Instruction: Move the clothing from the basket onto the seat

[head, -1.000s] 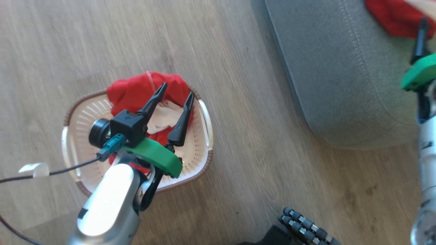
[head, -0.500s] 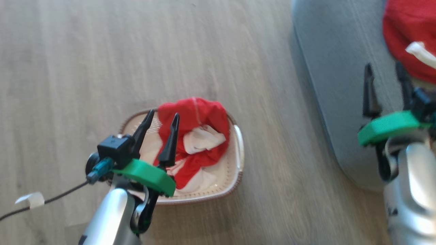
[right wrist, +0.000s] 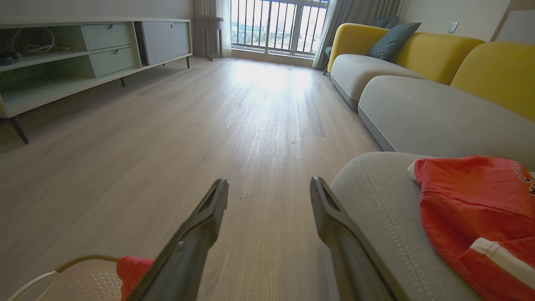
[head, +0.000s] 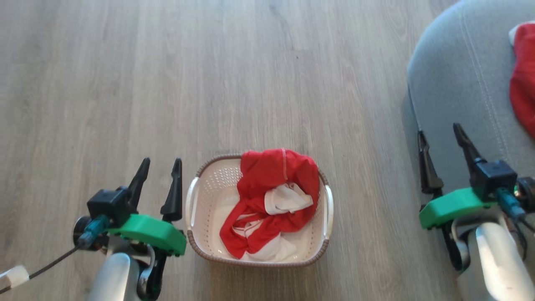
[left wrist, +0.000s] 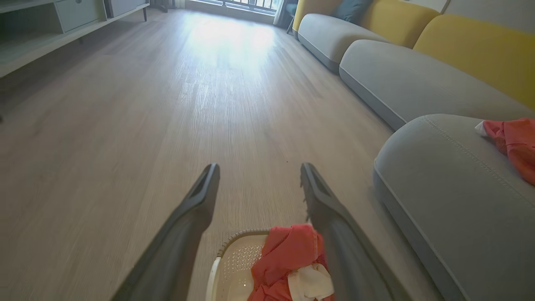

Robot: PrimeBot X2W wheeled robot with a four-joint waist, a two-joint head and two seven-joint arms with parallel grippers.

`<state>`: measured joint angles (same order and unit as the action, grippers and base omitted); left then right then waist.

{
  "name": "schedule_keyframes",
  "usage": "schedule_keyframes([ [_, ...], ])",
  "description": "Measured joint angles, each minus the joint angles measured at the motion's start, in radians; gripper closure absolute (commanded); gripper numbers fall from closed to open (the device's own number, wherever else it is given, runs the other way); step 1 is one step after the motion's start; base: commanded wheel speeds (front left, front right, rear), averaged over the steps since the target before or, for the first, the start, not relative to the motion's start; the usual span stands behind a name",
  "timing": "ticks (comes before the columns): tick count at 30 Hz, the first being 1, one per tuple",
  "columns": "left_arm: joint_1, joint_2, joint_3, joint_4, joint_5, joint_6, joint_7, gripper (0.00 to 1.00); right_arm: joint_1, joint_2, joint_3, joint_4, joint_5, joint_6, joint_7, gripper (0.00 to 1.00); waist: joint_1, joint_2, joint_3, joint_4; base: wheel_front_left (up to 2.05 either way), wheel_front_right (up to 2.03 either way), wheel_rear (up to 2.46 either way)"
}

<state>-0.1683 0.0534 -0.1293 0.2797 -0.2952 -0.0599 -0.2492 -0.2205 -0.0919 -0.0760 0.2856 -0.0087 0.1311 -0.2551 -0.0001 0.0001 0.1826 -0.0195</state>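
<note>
My left pincer [head: 162, 160] hangs released over the wooden floor [head: 209, 83], its two dark fingers spread with nothing between them. It is just beside the left side of the basket [head: 209, 196], apart from it, with the fingers pointing away from me. The basket stands on the floor between my two arms, nearer the left one.

Inside it lies the clothing [head: 271, 188], a crumpled red heap with white stripes. It is bunched toward the basket's right and far sides and laps over the far rim, and the left part of the basket's bottom is bare. The clothing is to the right of my left pincer, with the basket's left wall between them, and neither pincer touches it. In the left wrist view the heap shows low between my fingers, close to the right finger.

My right pincer [head: 438, 129] is also released and empty. It is at the near left edge of the seat [head: 451, 83], with its right finger over the grey fabric. The seat is to the right of the basket, with a strip of floor between them. A second red garment [head: 522, 96] lies on the seat, beyond and to the right of this pincer and apart from it. The right wrist view shows it on the cushion inside the double stitching, a white stripe showing.
</note>
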Motion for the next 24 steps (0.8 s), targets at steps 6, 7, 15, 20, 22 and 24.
schedule_keyframes([
  [6,0.029,-0.004,0.046,0.021,0.025,-0.018,0.0,0.0,0.073,0.028,0.013,0.016,-0.008,0.0,0.0,0.0,0.0,0.0,-0.057,0.029,0.0,0.0,0.0],
  [7,0.036,-0.005,0.056,0.026,0.026,-0.018,0.0,0.0,0.091,0.031,0.02,0.021,-0.008,0.0,0.0,0.0,0.0,0.0,-0.067,0.031,0.0,0.0,0.0],
  [15,0.1,-0.007,0.11,0.037,0.041,-0.026,0.0,0.0,0.158,0.04,0.071,0.044,0.055,0.0,0.0,0.0,0.0,0.0,-0.125,0.02,0.0,0.0,0.0],
  [20,0.103,-0.007,0.121,0.037,0.041,-0.026,0.0,0.0,0.158,0.041,0.08,0.044,0.055,0.0,0.0,0.0,0.0,0.0,-0.135,0.011,0.0,0.0,0.0],
  [22,0.104,-0.007,0.121,0.038,0.039,-0.026,0.0,0.0,0.158,0.041,0.079,0.044,0.055,0.0,0.0,0.0,0.0,0.0,-0.139,0.01,0.0,0.0,0.0],
  [24,0.106,-0.007,0.121,0.039,0.038,-0.026,0.0,0.0,0.158,0.041,0.079,0.044,0.055,0.0,0.0,0.0,0.0,0.0,-0.14,0.009,0.0,0.0,0.0],
])
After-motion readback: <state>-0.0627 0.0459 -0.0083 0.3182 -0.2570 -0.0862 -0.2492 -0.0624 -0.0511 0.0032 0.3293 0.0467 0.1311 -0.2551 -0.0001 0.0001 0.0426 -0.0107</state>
